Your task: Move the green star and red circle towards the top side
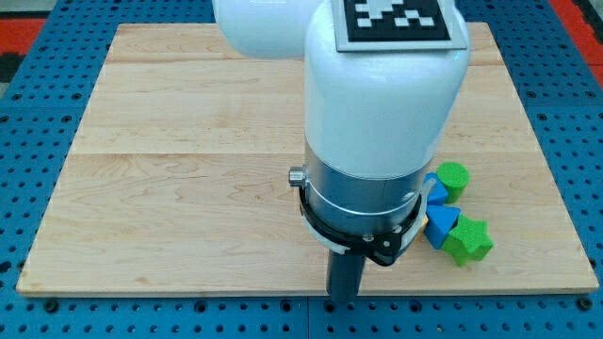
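Observation:
The green star (469, 241) lies near the board's bottom right. It touches a blue triangular block (441, 226) on its left. My tip (342, 300) is at the board's bottom edge, well to the left of the star and apart from every block. No red circle shows; the arm's white body (382, 104) hides the middle of the board.
A green round block (454, 179) sits above the star, with another blue block (436, 191) beside it, partly hidden by the arm. The wooden board (188, 188) lies on a blue perforated table (28, 311).

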